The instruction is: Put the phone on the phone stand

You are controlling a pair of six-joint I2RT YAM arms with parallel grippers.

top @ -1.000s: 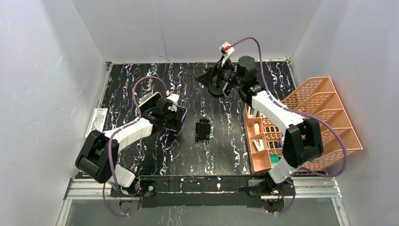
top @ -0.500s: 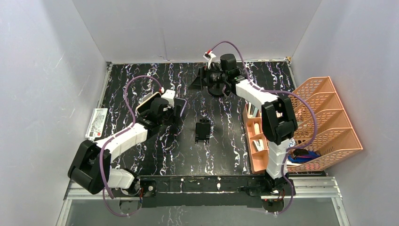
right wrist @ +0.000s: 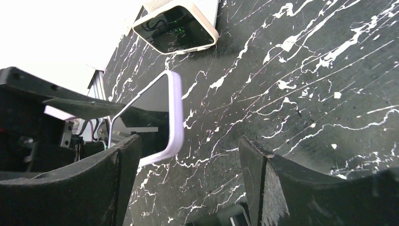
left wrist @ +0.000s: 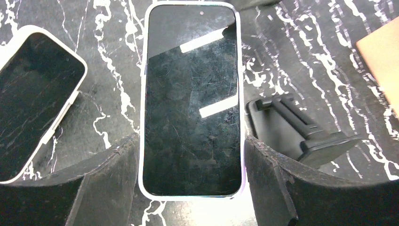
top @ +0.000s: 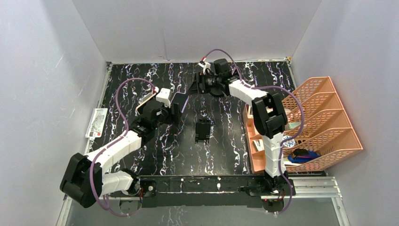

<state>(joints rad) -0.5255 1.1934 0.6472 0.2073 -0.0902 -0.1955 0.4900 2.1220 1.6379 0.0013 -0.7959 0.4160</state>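
Top external view: even, diffuse light bouncing off the pale walls, with soft, short shadows on the dark table (top: 226,136); focus is sharp throughout. Left wrist view: two bright rectangular reflections glare on the phone (left wrist: 190,101) screen, fine scratches resolved, left fingers (left wrist: 106,181) dark. Right wrist view: upper-left corner blown out white, right fingers (right wrist: 277,188) underexposed and slightly soft.

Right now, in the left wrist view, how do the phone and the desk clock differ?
The gripped phone is clamped in the left gripper; the desk clock stands on the table. The gripped phone runs straight up the view and shows whole; the desk clock slants and is cut off. Both have dark screens and pale cases.
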